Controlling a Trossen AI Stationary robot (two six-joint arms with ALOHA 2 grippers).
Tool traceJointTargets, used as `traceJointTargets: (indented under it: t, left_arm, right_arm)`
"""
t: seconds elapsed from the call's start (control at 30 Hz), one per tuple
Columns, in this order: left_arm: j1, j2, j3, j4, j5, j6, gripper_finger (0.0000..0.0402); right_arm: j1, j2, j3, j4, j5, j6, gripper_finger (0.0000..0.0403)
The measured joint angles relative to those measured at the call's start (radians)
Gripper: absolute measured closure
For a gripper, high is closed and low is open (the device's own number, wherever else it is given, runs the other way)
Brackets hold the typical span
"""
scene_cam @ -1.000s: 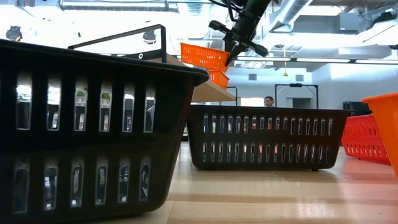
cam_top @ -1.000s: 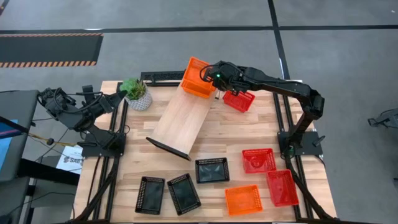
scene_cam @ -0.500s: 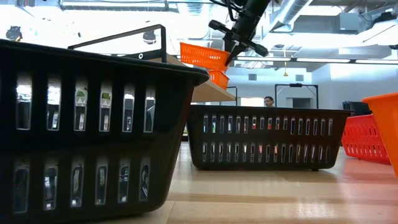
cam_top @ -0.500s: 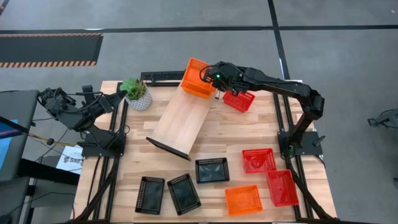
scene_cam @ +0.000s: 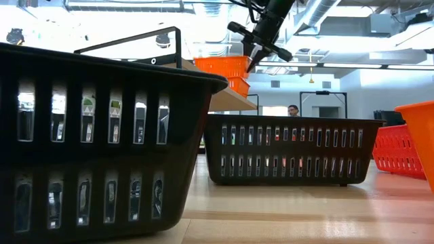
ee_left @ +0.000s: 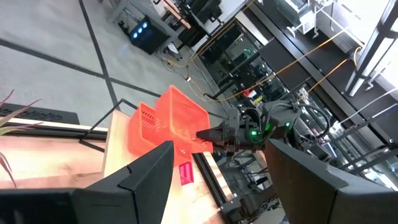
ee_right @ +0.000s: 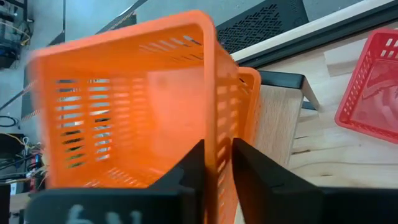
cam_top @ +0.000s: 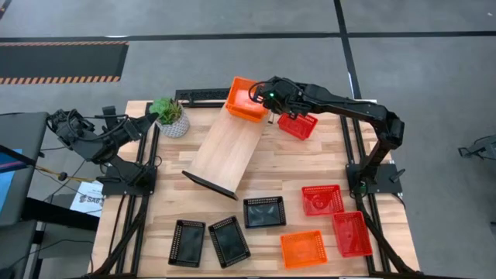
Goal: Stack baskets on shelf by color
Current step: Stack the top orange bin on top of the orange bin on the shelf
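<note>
Two orange baskets sit at the far end of the light-wood shelf (cam_top: 225, 151). The upper basket (cam_top: 245, 98) (scene_cam: 222, 66) is swinging down onto the lower one (scene_cam: 238, 86), and looks blurred in the right wrist view. My right gripper (cam_top: 263, 98) (ee_right: 218, 163) is open, slanting down from the right, with one finger on each side of the upper basket's wall. My left gripper (ee_left: 217, 180) waits open and empty above the table's left edge (cam_top: 147, 121). My right gripper has one finger inside and one outside the upper orange basket's right-hand wall (ee_right: 219, 134), coming slanting down from the table's right. I cannot tell whether the fingers touch the wall.
A red basket (cam_top: 297, 124) lies right of the shelf's far end and a potted plant (cam_top: 170, 116) left of it. Near the front lie three black baskets (cam_top: 229, 240), one orange (cam_top: 303, 249) and two red (cam_top: 351, 233).
The upper orange basket, held tilted above the lower one a moment ago, is swinging down at its left end onto the lower basket. My right arm has kept its place.
</note>
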Motion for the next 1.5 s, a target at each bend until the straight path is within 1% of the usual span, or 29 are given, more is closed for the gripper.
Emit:
traceJointTargets:
  t: [0.13,0.27,0.47,0.53,0.87,0.97,1.1,1.3,1.37,1.5]
  left_arm:
    - [0.000,0.000,0.000,0.000,0.000,-0.001,0.0160]
    - [0.000,0.000,0.000,0.000,-0.001,-0.001,0.0160]
    - [0.000,0.000,0.000,0.000,-0.001,-0.001,0.0160]
    - [0.000,0.000,0.000,0.000,-0.001,-0.001,0.0160]
    - [0.000,0.000,0.000,0.000,0.000,-0.001,0.0160]
    - [0.000,0.000,0.000,0.000,0.000,-0.001,0.0160]
    - [0.000,0.000,0.000,0.000,0.000,0.004,0.0160]
    - [0.000,0.000,0.000,-0.001,-0.001,0.005,0.0160]
    - [0.000,0.000,0.000,-0.001,-0.001,0.005,0.0160]
    - [0.000,0.000,0.000,0.000,0.004,0.005,0.0160]
  right_arm:
    - [0.000,0.000,0.000,0.004,0.000,-0.014,0.0267]
    - [0.000,0.000,0.000,0.024,0.000,-0.047,0.0239]
    - [0.000,0.000,0.000,0.041,-0.011,-0.054,0.0219]
    - [0.000,0.000,-0.001,0.043,-0.028,-0.084,0.0216]
    - [-0.003,-0.052,0.022,0.064,-0.032,-0.351,0.0223]
    - [-0.001,-0.065,0.027,0.086,-0.005,-0.403,0.0228]
    - [0.004,-0.067,0.022,0.085,-0.001,-0.410,0.0239]
    - [0.012,-0.017,0.003,0.102,-0.011,-0.449,0.0255]
    - [0.012,-0.015,0.003,0.079,-0.028,-0.451,0.0260]
    - [0.022,0.001,0.002,0.088,-0.033,-0.453,0.0269]
